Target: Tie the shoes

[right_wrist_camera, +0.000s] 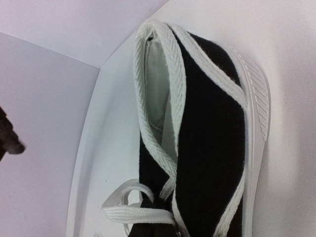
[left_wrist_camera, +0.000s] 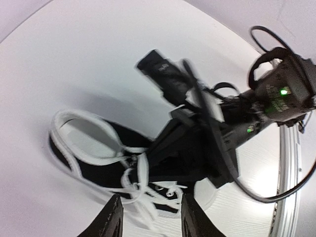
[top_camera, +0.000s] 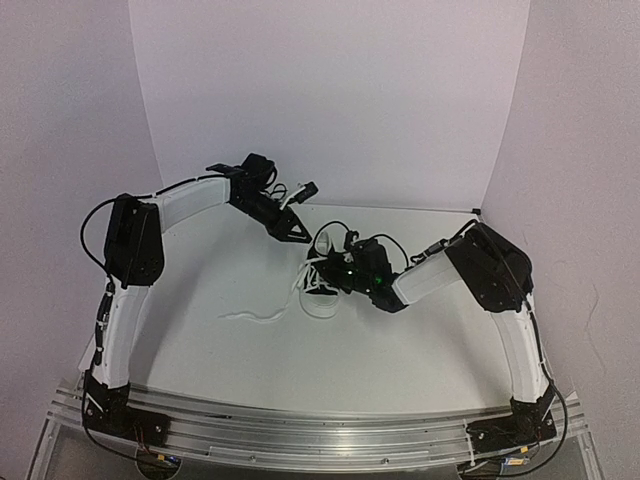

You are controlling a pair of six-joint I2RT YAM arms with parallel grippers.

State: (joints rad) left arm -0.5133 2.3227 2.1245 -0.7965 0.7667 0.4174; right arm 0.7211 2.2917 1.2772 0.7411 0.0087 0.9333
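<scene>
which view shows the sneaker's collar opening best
Right wrist: the sneaker opening fills the frame, close and sharp. Left wrist shows it smaller and at an angle; top external shows it only as a tiny white ring.

The top view looks down from above the near edge over the whole bench [top_camera: 200, 300]. Both wrist views share the sneaker [left_wrist_camera: 94, 173], the right one nearest.

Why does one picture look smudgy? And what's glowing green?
Left wrist view: part of the right arm is smeared, probably motion blur; the shoe looks sharper. Top view: even lighting, a small green light glows on that arm. Right wrist view: the shoe is crisp.
</scene>
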